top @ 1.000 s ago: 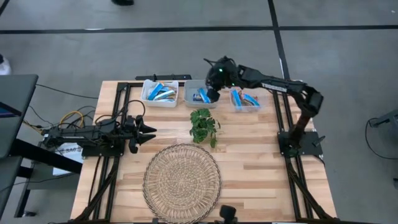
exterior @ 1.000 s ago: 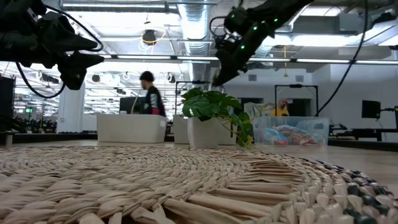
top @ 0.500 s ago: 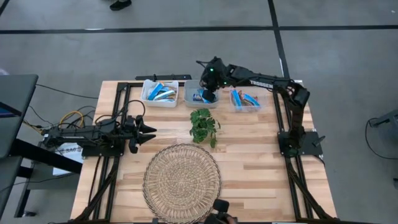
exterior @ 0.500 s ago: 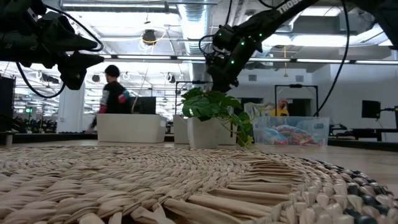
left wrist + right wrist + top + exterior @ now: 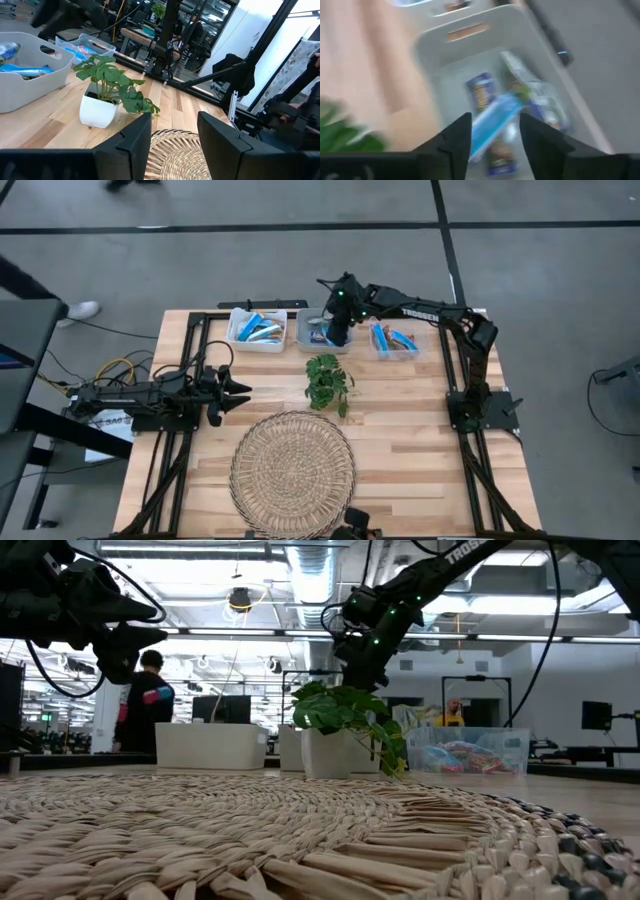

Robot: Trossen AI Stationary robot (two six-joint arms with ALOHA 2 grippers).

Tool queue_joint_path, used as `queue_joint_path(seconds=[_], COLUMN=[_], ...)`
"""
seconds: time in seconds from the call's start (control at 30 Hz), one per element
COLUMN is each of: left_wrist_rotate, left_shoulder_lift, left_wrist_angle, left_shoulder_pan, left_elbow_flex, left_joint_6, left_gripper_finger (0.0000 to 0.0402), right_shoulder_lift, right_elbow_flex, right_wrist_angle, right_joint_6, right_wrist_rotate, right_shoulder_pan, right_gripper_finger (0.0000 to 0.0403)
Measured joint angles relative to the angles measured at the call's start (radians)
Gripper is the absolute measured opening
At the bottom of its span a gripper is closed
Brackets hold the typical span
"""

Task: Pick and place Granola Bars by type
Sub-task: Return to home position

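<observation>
- Right gripper (image 5: 495,116): hangs over the gray bin (image 5: 439,54), above its rim; jaws parted, gripping nothing and touching nothing.
- Bars (image 5: 481,92): lie loose on the floor of the gray bin under those jaws, several blue wrappers heaped at angles; more blue ones fill the white bin (image 5: 258,348), and others, blue with a little orange, sit in the clear bin (image 5: 394,357).
- Left gripper (image 5: 174,116): is held well above the counter at its left side, pointing toward the middle; jaws apart, empty, clear of everything.
- Bins: stand in a row along the far edge, white on the left, gray in the middle, clear on the right, with narrow gaps between them.
- Right arm: reaches from its base at the right edge, passing over the clear bin to the gray one.
- Plant (image 5: 327,380): stands upright in a white pot just in front of the gray bin, close below the right gripper, between the bins and the mat (image 5: 293,462).
- Mat: round, woven, flat at the middle of the near edge, nothing on it.
- Open room: bare wood on both sides of the mat and between the plant and the right arm's base; tight only around the plant and the bin row.
</observation>
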Motion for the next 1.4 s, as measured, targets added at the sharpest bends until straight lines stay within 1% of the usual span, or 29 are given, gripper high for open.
queue_joint_path(seconds=[0.1,0.17,0.3,0.43,0.57,0.73,0.97,1.2,1.3,1.4], left_wrist_rotate=[0.000,0.000,0.000,0.001,0.001,0.000,0.000,0.000,0.000,0.000], left_shoulder_lift=[0.000,0.000,0.000,0.000,0.000,0.000,0.000,0.000,0.000,0.000], left_wrist_angle=[0.000,0.000,0.000,0.000,0.000,0.000,0.000,0.000,0.000,0.000], left_shoulder_pan=[0.000,0.000,0.000,0.000,0.000,0.000,0.000,0.000,0.000,0.000], left_elbow_flex=[0.000,0.000,0.000,0.000,0.000,0.000,0.000,0.000,0.000,0.000], left_joint_6=[0.000,0.000,0.000,0.000,0.000,0.000,0.000,0.000,0.000,0.000], left_gripper_finger=[0.0153,0.0153,0.0153,0.0153,0.0153,0.0153,0.0153,0.0153,0.0153,0.0153], right_shoulder_lift=[-0.019,-0.043,-0.085,-0.183,-0.312,-0.507,-0.788,-1.044,-1.124,-1.185], right_elbow_flex=[0.000,-0.001,-0.007,-0.077,-0.216,-0.428,-0.715,-0.952,-1.030,-1.083], right_wrist_angle=[-0.024,-0.050,-0.060,-0.002,0.081,0.177,0.318,0.340,0.339,0.348], right_joint_6=[0.005,0.007,0.007,0.044,0.057,0.066,0.193,0.268,0.258,0.344], right_wrist_rotate=[-0.115,-0.165,-0.180,-0.195,-0.194,-0.195,-0.194,-0.180,-0.140,-0.141], right_shoulder_pan=[0.005,0.007,0.031,0.053,0.088,0.140,0.192,0.278,0.321,0.368], right_gripper_finger=[0.0176,0.0185,0.0196,0.0198,0.0193,0.0186,0.0179,0.0178,0.0175,0.0173])
